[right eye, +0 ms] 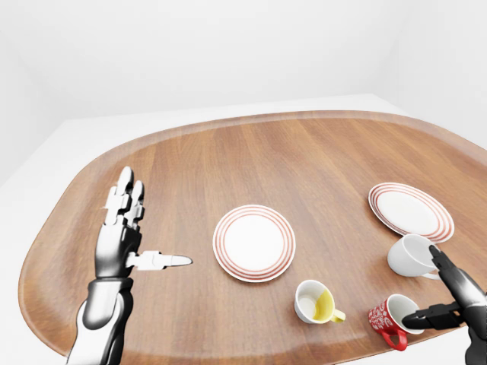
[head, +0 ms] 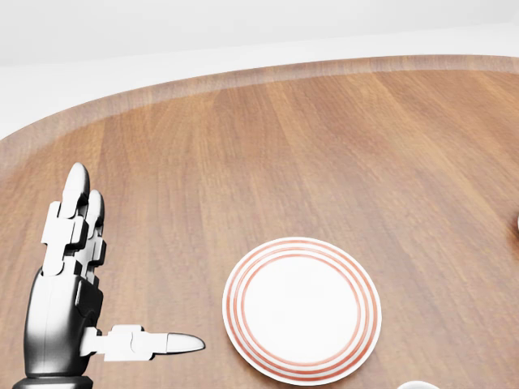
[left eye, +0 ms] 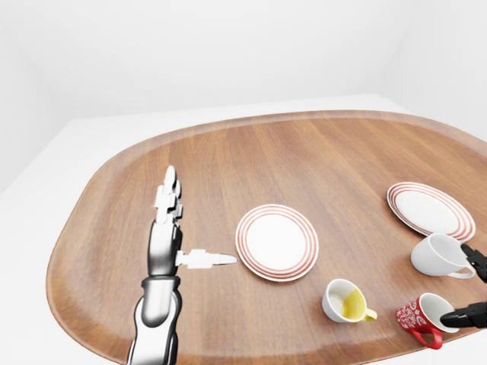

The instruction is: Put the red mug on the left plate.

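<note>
Oval wooden bench (right eye: 304, 160) set in white room, left robot hand (right eye: 122, 236) spread, right robot hand (right eye: 449, 300) spread beside red mug (right eye: 389, 319).

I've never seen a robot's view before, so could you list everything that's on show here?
Table: one, brown wood, rounded, fills the views.
Left plate: one, white with red rings, table centre.
Right plate: one, same pattern, right side.
Red mug: one, red with white pattern, bottom right, standing upright.
White mug: one, below the right plate, upright.
Yellow mug: one, white outside, yellow inside, below the left plate.
Left hand: silver, open, left side.
Right hand: dark, open fingers at the red mug's mouth.
</note>
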Robot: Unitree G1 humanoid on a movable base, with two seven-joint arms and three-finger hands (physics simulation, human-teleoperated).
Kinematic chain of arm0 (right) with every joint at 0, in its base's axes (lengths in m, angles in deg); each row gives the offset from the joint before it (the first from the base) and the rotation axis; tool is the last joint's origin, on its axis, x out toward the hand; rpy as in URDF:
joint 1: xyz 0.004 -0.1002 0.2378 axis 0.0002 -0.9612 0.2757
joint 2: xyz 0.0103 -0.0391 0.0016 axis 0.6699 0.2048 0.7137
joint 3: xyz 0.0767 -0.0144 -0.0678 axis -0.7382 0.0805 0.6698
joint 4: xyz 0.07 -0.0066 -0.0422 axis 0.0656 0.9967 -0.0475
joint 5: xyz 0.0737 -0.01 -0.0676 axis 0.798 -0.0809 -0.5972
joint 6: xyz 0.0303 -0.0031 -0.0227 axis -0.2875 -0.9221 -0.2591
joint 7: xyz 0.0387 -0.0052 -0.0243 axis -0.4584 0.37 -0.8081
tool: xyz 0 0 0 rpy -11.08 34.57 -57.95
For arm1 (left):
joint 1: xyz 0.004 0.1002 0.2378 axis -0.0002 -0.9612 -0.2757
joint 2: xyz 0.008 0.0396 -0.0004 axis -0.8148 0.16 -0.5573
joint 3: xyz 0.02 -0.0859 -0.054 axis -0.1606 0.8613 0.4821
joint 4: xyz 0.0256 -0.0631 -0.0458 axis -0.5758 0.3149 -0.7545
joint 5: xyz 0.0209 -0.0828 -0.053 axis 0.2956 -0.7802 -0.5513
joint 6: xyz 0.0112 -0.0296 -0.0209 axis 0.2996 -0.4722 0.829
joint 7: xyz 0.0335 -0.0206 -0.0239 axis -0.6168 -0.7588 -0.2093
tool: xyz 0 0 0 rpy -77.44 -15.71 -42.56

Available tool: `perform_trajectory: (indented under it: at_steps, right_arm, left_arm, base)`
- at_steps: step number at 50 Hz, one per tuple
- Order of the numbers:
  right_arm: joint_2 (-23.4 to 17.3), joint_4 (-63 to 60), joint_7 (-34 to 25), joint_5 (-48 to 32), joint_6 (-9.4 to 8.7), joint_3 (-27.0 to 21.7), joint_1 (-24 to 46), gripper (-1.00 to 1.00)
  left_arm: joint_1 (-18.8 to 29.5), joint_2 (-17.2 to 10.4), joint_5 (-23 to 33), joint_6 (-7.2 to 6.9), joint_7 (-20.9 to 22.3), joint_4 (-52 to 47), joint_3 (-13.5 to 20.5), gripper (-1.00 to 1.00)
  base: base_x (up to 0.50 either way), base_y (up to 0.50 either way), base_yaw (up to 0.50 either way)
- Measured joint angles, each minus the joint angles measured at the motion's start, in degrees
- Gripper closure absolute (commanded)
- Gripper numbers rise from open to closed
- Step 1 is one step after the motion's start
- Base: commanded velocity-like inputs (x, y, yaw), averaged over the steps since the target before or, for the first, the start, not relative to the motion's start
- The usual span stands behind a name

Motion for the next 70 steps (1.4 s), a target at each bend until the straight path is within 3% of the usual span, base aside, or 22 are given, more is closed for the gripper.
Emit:
perform_trajectory:
  at_steps: [45,63,64,65,70]
  right_arm:
    - [-4.4,20.0,6.8,6.1,5.46,11.6,3.3,-1.0]
    - [-6.5,29.1,9.7,9.6,5.46,16.2,5.5,-1.0]
    - [-6.6,29.5,9.9,9.7,5.46,16.5,5.6,0.48]
    - [-6.8,29.9,10.1,9.9,5.46,16.7,5.7,1.0]
    - [-7.5,30.6,8.6,11.7,5.47,17.1,6.0,1.0]
  left_arm:
    - [0.0,0.0,-0.2,-0.23,0.1,-0.3,0.2,-1.0]
    - [-0.3,0.0,-0.3,0.37,0.1,0.1,0.2,-1.0]
    - [-0.3,0.0,-0.3,0.41,0.1,0.1,0.2,-1.0]
    - [-0.3,0.0,-0.3,0.47,0.1,0.2,0.2,-1.0]
    - [-0.5,0.0,-0.3,0.67,0.1,0.2,0.2,-1.0]
  base:
    - [0.0,0.0,0.0]
    - [0.0,0.0,0.0]
    - [0.0,0.0,0.0]
    - [0.0,0.0,0.0]
    - [0.0,0.0,0.0]
